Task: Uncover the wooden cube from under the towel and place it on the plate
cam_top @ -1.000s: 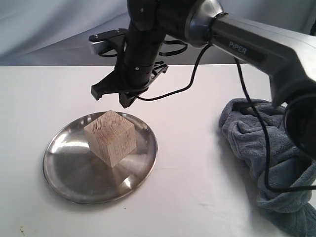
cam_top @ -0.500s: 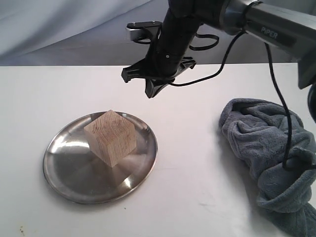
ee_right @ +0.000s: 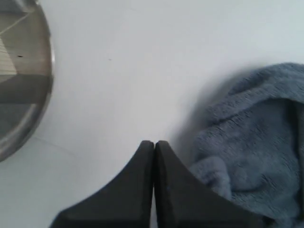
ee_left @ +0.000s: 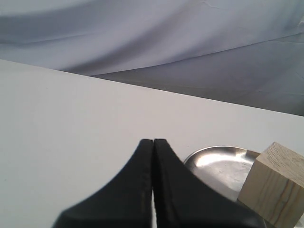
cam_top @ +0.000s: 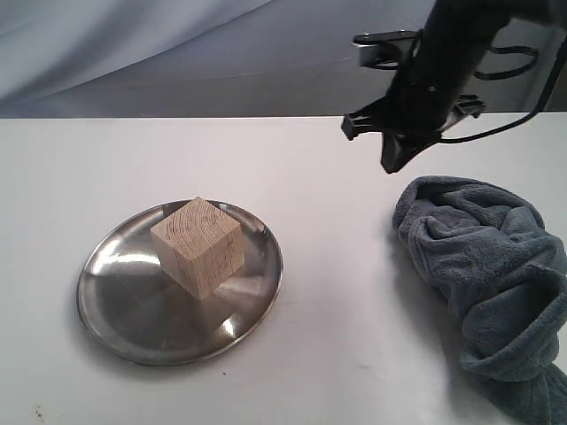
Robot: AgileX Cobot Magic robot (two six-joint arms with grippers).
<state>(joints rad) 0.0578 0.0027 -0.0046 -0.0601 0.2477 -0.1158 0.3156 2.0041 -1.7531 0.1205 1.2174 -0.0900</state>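
The wooden cube (cam_top: 197, 246) stands on one face on the steel plate (cam_top: 133, 312), a little behind the plate's middle, with nothing touching it. The blue-grey towel (cam_top: 483, 266) lies crumpled at the right side of the table. My right gripper (cam_top: 391, 163) hangs shut and empty above the table, just beyond the towel's far left edge. Its wrist view shows the shut fingertips (ee_right: 154, 143) over bare table, between the towel (ee_right: 256, 142) and the plate's rim (ee_right: 45, 90). My left gripper (ee_left: 153, 141) is shut and empty, held well above the table, with the plate (ee_left: 213, 161) and cube (ee_left: 275, 183) ahead to its right.
The white table (cam_top: 337, 266) runs between the plate and the towel. A grey cloth backdrop (cam_top: 133, 53) hangs behind the table's far edge. Black cables (cam_top: 509, 124) trail from the right arm above the towel.
My right arm has swung to the right and away from the plate, ending above the towel's far edge. The cube has stayed on the plate.
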